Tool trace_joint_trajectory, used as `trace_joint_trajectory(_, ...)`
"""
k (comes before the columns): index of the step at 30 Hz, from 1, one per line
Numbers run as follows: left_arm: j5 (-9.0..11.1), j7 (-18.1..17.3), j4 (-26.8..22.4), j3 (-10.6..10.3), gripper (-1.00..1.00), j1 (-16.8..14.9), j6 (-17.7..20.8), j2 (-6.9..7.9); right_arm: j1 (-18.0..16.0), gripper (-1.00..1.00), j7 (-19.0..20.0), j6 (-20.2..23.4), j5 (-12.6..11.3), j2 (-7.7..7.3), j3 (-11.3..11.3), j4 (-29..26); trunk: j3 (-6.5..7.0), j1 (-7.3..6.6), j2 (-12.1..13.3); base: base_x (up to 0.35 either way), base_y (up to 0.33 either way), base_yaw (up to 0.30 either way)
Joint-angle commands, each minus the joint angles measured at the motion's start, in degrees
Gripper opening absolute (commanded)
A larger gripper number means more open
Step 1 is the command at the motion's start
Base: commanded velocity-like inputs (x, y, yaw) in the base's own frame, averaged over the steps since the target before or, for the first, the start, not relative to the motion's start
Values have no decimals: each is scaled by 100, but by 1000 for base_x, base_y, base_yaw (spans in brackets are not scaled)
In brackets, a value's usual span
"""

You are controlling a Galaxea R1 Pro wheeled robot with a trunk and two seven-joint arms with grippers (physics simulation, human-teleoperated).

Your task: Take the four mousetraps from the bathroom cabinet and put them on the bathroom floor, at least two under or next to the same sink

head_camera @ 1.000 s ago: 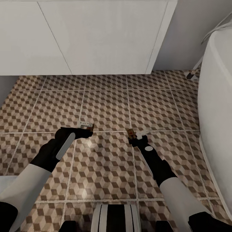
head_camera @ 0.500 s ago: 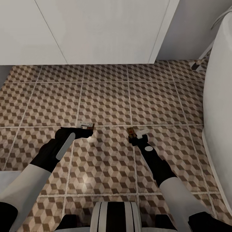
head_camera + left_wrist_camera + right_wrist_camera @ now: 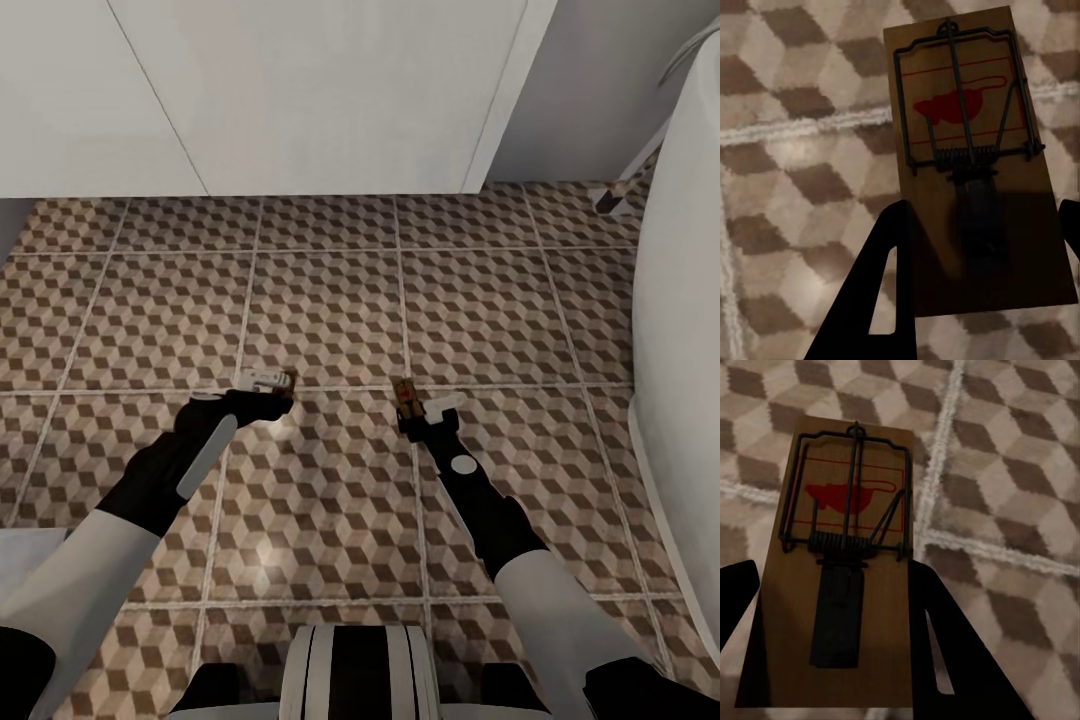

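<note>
Both arms reach forward and down over the tiled floor (image 3: 330, 320). Left gripper (image 3: 268, 392) fingers clamp one mousetrap (image 3: 971, 161); right gripper (image 3: 418, 410) fingers clamp another mousetrap (image 3: 844, 562).

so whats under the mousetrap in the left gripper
Patterned bathroom floor tiles with a pale grout line show around the mousetrap in the left gripper; the patch directly beneath the board is covered.

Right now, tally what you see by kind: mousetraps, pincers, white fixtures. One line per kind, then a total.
Mousetraps: 2, one in the left pincer (mousetrap), one in the right pincer (mousetrap), both above the tiled floor.
Pincers: 2.
White fixtures: 2, the white cabinet front and the rounded white tub.
Total: 6.
</note>
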Motion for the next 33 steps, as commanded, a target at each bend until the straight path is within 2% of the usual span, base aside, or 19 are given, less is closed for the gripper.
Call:
trace_joint_trajectory(1, 58, 57, -2, -30, -100, -3, 1, 6, -2, -100, -33, -7, 57, -2, 9, 2, -3, -1, -1, 0, 0, 0)
trace_joint_trajectory(11, 60, 57, 83, -71, -100, -3, -20, 13, -2, -100, -26, -30, 60, -19, 34, -21, -3, -1, -1, 0, 0, 0)
trace_joint_trajectory(25, 51, 57, 59, -78, -100, 3, -19, 14, -2, -100, -35, -29, 60, -19, 35, -23, -352, 35, -20, 0, 0, 0)
trace_joint_trajectory(33, 49, 65, -5, -71, -100, 6, -15, 14, -2, -100, -35, -56, 60, -17, 29, -23, -418, 35, -20, 0, 0, 0)
